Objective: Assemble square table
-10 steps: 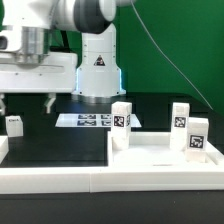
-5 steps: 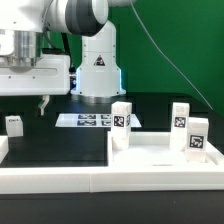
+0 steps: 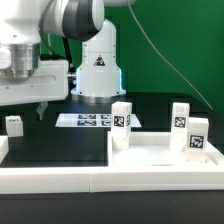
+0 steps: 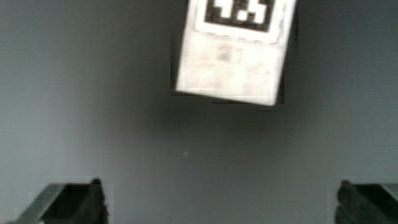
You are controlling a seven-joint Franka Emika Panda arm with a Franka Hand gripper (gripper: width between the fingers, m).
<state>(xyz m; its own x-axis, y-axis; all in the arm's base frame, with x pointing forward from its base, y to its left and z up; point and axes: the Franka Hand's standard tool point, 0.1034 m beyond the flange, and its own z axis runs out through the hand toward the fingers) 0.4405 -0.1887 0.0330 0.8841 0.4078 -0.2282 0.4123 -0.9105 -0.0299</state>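
A loose white peg leg (image 3: 14,124) with a tag lies on the black table at the exterior view's left. It also shows in the wrist view (image 4: 237,50), lying ahead of the fingers. My gripper (image 3: 18,108) hangs just above it, open and empty. One dark finger (image 3: 40,108) shows in the exterior view and both fingertips (image 4: 71,205) sit wide apart in the wrist view. The white square table top (image 3: 160,152) lies at the right with three tagged legs (image 3: 121,118) standing on it.
The marker board (image 3: 85,119) lies flat in front of the robot's base (image 3: 97,65). A long white rail (image 3: 55,178) runs along the front edge of the table.
My gripper has moved toward the exterior view's left and slightly down, closer over the loose leg. The jaws stay open. The table top and its legs have not moved.
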